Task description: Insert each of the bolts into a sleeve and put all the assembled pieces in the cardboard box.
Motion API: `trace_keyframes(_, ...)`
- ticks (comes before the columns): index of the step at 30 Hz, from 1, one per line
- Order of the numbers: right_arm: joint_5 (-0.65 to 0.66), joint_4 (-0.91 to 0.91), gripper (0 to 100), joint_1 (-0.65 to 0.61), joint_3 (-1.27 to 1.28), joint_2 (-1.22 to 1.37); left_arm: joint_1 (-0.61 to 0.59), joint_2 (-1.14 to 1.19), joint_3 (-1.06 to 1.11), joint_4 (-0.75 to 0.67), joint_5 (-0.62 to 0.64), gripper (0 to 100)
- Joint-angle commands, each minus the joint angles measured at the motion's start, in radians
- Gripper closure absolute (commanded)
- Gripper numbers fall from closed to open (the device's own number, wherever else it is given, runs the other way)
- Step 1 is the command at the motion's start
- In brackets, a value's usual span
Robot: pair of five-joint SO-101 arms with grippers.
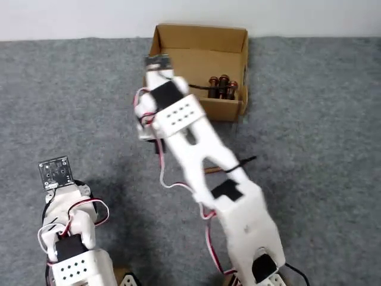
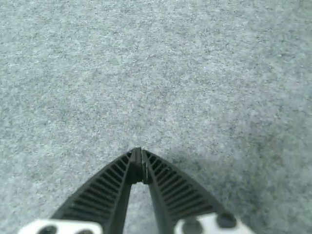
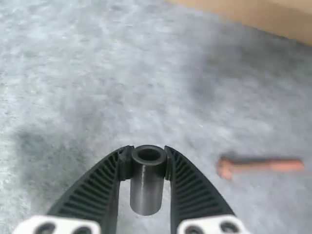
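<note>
The grey, carpet-like counter carries the cardboard box at its far edge. The right arm stretches across towards the box, while the left arm sits near the front corner. The left fingers are pressed together over bare counter and hold nothing. The right fingers are parted just enough to clamp the sleeve across its upper end, with the bore open towards the wrist camera. Three assembled pieces stand in the box's front corner. One bolt lies flat on the counter just beside the held sleeve. Both parts look stiff, light and smooth, so the round sleeve may twist in the grip. The slim bolt is probably best pinched near its head, leaving the tip free for the bore.
</note>
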Motion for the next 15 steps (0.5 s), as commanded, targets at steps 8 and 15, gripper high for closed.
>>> trace_keyframes(8, -0.100, 0.033, 99.1, 0.213, 0.493, -0.538, 0.043, -0.002, -0.012, -0.020, -0.011, 99)
trace_keyframes(15, -0.141, -0.079, 99.1, 0.375, 0.801, -0.796, 0.055, 0.000, -0.012, -0.020, -0.011, 99)
